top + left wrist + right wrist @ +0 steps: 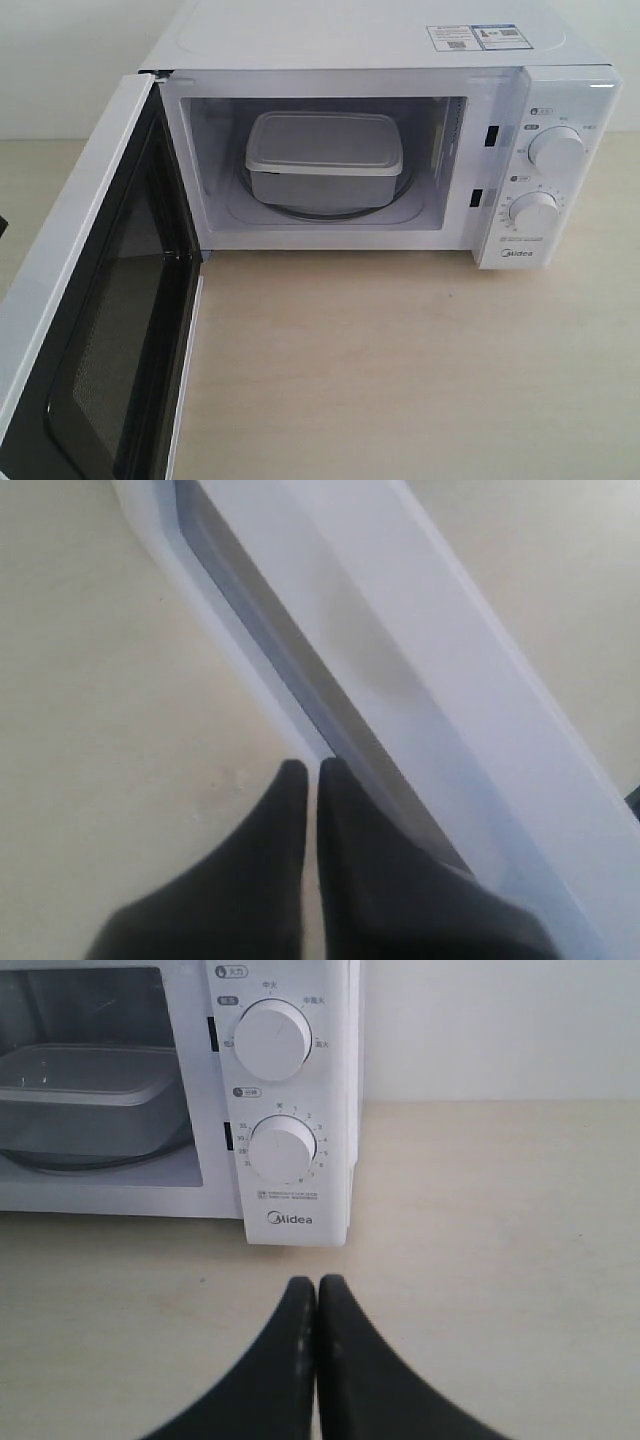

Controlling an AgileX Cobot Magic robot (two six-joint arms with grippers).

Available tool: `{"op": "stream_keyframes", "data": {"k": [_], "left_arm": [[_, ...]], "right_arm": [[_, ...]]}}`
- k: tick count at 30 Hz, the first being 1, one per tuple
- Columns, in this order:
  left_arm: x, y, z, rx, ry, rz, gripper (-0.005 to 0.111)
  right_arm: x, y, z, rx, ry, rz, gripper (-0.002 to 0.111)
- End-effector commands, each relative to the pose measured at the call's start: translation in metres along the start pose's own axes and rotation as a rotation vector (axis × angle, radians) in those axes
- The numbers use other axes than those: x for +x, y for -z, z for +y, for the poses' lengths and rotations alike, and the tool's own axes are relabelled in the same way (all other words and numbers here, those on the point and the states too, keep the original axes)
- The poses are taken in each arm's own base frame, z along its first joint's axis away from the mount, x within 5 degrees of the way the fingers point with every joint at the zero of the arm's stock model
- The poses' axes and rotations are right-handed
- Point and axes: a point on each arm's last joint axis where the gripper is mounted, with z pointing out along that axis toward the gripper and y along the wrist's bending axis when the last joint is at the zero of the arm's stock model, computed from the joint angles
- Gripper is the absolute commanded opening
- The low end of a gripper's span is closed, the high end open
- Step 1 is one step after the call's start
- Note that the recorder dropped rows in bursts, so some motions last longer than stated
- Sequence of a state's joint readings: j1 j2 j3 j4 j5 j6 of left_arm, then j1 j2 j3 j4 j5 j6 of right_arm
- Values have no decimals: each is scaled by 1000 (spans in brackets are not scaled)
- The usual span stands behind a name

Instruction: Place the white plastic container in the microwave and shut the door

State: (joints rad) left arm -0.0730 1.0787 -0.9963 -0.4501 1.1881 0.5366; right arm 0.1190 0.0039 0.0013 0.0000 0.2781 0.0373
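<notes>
- The container (pixel 323 158) sat inside the microwave (pixel 560 90); the door (pixel 60 280) stood wide open at left.
- Closing it well would call for a steady push on the door's outer face, swinging it right until it latches.
- The left fingers (pixel 250 880) were pressed together, empty, just beside the door.
- The right fingers (pixel 270 1360) were shut, empty, well above the surface (pixel 400 360).

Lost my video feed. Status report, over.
Left claw shut, empty, outside the door. Right claw shut, empty, in front of the dials. White plastic container inside the microwave. Door wide open; nothing seen blocking its swing.
</notes>
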Motion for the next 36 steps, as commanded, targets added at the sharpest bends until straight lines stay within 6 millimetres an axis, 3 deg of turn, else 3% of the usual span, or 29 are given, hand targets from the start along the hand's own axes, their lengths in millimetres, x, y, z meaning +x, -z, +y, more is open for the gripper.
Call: {"op": "stream_keyframes", "data": {"k": [1,20,25,36], "left_arm": [[-6,-3,-3,55,-44,-31,4],[-23,-15,-11,245,-94,-139,4],[-29,-28,-13,273,-118,-126,4],[-49,-64,-49,281,-237,-167,4]], "right_arm": [[-1,0,0,7,-1,-6,0],[-1,0,0,7,-1,-6,0],[-1,0,0,7,-1,-6,0],[-1,0,0,7,-1,-7,0]]}}
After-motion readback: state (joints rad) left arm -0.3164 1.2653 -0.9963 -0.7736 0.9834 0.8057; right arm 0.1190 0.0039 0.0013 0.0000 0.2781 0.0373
